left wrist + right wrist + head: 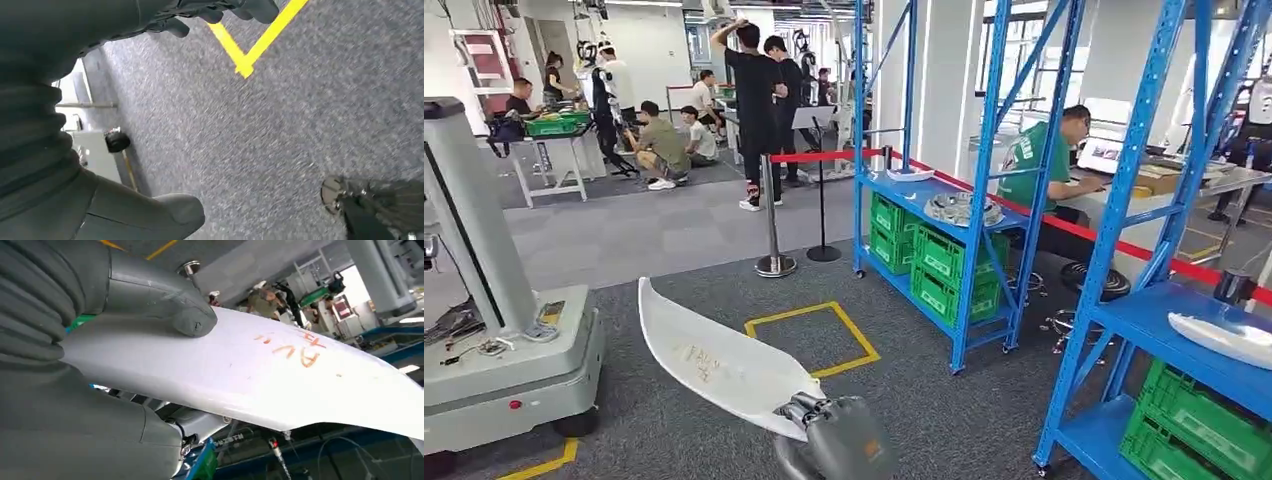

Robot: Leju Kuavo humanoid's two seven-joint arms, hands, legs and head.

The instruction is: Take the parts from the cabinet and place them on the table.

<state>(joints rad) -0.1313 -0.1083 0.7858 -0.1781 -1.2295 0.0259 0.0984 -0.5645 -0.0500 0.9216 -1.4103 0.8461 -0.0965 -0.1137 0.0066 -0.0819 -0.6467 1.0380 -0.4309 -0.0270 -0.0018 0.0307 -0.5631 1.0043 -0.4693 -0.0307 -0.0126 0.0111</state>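
A: What is the room like?
B: A workshop hall with grey carpet, yellow tape marking a square on it, and blue racks along the right holding green crates. People sit and stand at the far end, and one sits at a desk behind the red barrier rope.

A: And the right hand?
B: The right hand comes up low in the head view and holds the part by its near end. In the right wrist view the thick thumb presses flat on the part's top face, with the fingers underneath.

A: How does the part look?
B: A long, thin white panel, gently curved and tapering to a point at its far end. It has faint orange handwriting on its upper face. It is in the air above the carpet, reaching out leftward from the hand, its tip near the white wheeled machine.

A: The left hand?
B: The left hand hangs over the carpet in its wrist view, nothing in it. I cannot tell how far its fingers are curled.

A: Any other parts?
B: Another white part lies on the near rack's shelf.
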